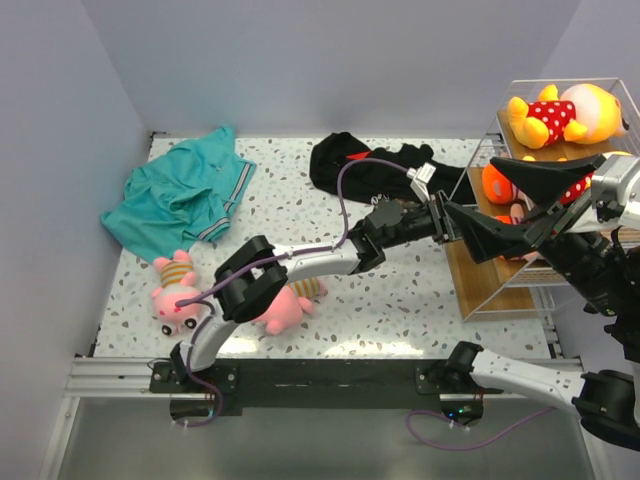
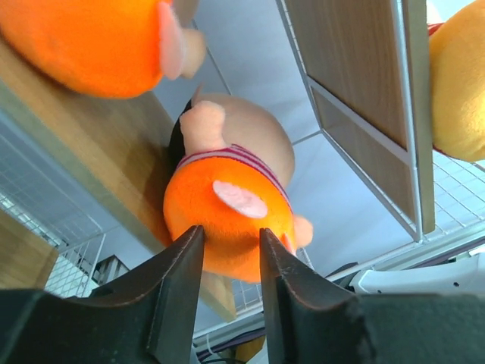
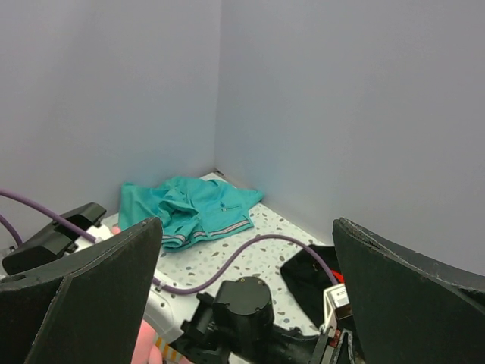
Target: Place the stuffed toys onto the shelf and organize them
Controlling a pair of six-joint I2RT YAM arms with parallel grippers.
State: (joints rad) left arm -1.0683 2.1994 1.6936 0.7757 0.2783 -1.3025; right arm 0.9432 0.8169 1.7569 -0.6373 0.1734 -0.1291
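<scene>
One doll (image 2: pixel 227 216) lies loose, its orange bottom towards the half-closed left claw (image 2: pixel 231 236), resting on the shelf (image 2: pixel 98 152) board just ahead. Placing looks nearly done; next, close the claw further at the doll.

Doll (image 2: pixel 227 220) is fuzzy plush; shelf (image 2: pixel 91 144) seemingly matt wood.

No word, number or brand can be read in any view. A white tag (image 1: pixel 421 173) just behind the left gripper (image 2: pixel 231 236) is too small to read (maybe blank). The red mark (image 1: pixel 356 156) on the black garment (image 1: pixel 330 165) beside it shows no letters.
</scene>
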